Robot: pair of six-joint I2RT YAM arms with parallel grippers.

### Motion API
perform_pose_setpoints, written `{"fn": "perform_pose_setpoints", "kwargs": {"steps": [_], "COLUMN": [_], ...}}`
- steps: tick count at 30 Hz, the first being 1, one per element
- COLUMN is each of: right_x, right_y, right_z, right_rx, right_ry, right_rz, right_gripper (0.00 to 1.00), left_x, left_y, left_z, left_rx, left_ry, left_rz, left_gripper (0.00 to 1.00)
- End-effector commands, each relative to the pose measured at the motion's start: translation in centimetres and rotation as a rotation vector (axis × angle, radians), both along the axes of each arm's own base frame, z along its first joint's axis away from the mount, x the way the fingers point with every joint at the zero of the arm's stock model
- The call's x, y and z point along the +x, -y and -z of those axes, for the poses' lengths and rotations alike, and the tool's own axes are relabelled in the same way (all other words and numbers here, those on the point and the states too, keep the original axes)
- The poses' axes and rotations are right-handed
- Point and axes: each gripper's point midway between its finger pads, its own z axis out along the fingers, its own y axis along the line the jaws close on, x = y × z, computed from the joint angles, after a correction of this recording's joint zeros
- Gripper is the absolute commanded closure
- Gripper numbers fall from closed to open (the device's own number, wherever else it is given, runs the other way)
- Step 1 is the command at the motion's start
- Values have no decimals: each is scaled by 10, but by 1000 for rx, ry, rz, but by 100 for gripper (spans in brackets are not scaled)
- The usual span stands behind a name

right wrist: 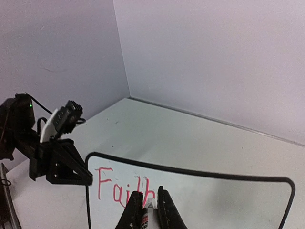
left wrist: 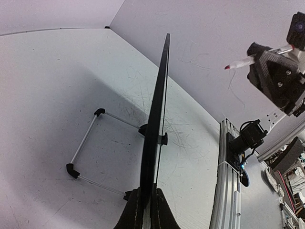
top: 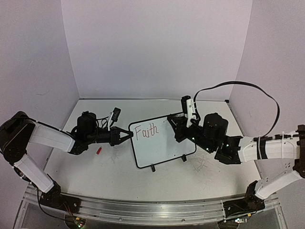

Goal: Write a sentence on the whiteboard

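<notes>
Now, top view: board (top: 164,143) stands propped on the table (top: 95,176) between the two arms, long axis running left to right. "Faith" (top: 145,130) is in red at its upper left, and the rest of the face is blank. Left gripper (top: 127,135) is pressed onto the board's left edge. Right gripper (top: 176,126) sits over the upper right part of the face. A small red cap (top: 99,150) lies on the table near the left arm.

Left wrist view: board (left wrist: 155,157) seen edge-on, its frame clamped between the left gripper (left wrist: 147,210) fingers. Wire stand (left wrist: 90,148) braces it from behind. Right gripper (left wrist: 276,71) is out on the writing side with the marker (left wrist: 240,63) pointed at the board. The red tip looks apart from the surface, though the angle is poor for judging that.

Right wrist view: right gripper (right wrist: 148,210) is pinched on the marker (right wrist: 148,217), which points down at the board (right wrist: 214,200) just after the "h" of "Faith" (right wrist: 119,183). Left gripper (right wrist: 71,167) is at the far left edge.

Judgement: one word written, sentence unfinished. Blank space lies right of the word, along the long axis, toward the right arm, which is the nearer one
</notes>
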Motion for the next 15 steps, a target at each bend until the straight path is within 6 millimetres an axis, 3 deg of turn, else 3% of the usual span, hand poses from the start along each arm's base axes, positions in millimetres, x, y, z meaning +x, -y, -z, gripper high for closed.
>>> {"fn": "perform_pose_setpoints", "kwargs": {"steps": [1,7,15], "right_x": [7,10,15], "right_y": [-16,-37,-23], "right_z": [-14,-8,20], "right_rx": [-27,-25,-77], "right_ry": [80,81,46], "right_rz": [-64,-120,-51], "right_gripper": [100,100,100], "left_x": [0,1,3], "left_y": [1,0,-1], "left_z": [-20,-22,-20], "left_rx": [-27,-26,-21], "left_ry": [62,70,66], "left_rz": [7,-6,-21], "left_gripper": [100,100,100]}}
